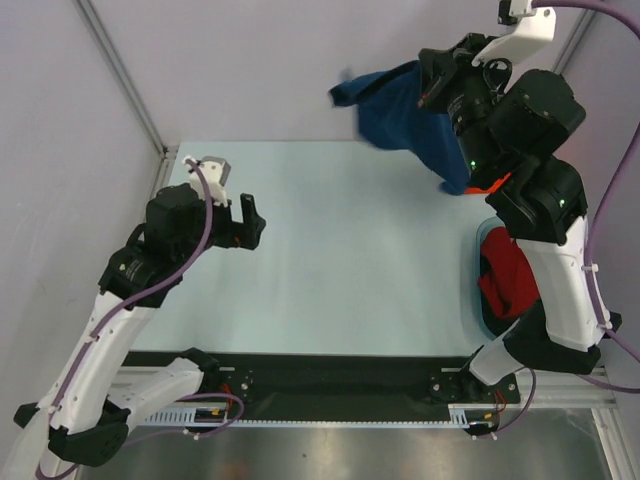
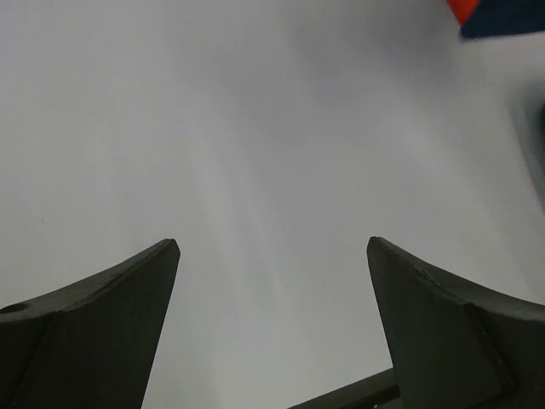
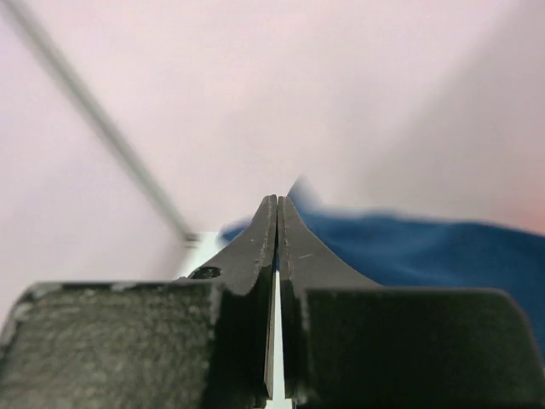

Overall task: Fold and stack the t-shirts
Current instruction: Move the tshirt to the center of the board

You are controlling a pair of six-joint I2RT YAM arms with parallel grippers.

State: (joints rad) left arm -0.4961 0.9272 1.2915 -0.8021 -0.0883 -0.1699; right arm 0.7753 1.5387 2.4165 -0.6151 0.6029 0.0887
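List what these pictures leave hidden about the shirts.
- Top view: the right arm covers most of the tub, red shirt and orange shirt.
- Left wrist view: the orange shirt and blue shirt are cut off at the corner.
- Right wrist view: the blue shirt is blurred, so where the right gripper pinches it is unclear.

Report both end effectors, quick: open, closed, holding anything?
Left end effector: open, holding nothing.
Right end effector: closed on the navy blue t-shirt, which hangs in the air.
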